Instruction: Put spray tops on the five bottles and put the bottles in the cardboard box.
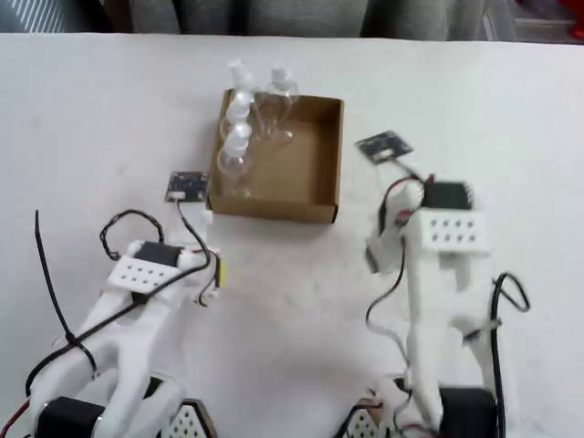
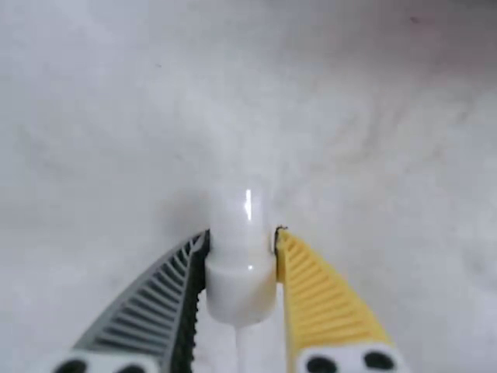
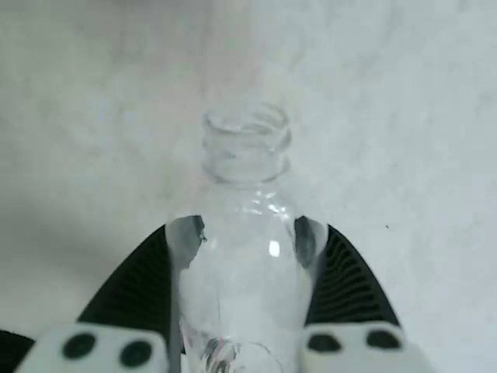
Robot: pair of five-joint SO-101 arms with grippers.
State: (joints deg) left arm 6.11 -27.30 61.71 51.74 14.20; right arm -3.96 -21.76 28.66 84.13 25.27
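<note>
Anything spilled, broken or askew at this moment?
Nothing stands out. The left gripper grips a spray top, the right gripper an uncapped bottle with no visible damage, and the capped bottles sit inside the cardboard box.

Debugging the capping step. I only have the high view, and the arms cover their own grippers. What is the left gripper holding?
Observer: In the left wrist view, the left gripper is shut on a white spray top, with its thin tube showing.
Operator: And the right?
Observer: In the right wrist view, the right gripper is shut on a clear bottle, gripped around the body.
Operator: Is that bottle capped?
Observer: No. Its threaded neck is open, with no top on it.
</note>
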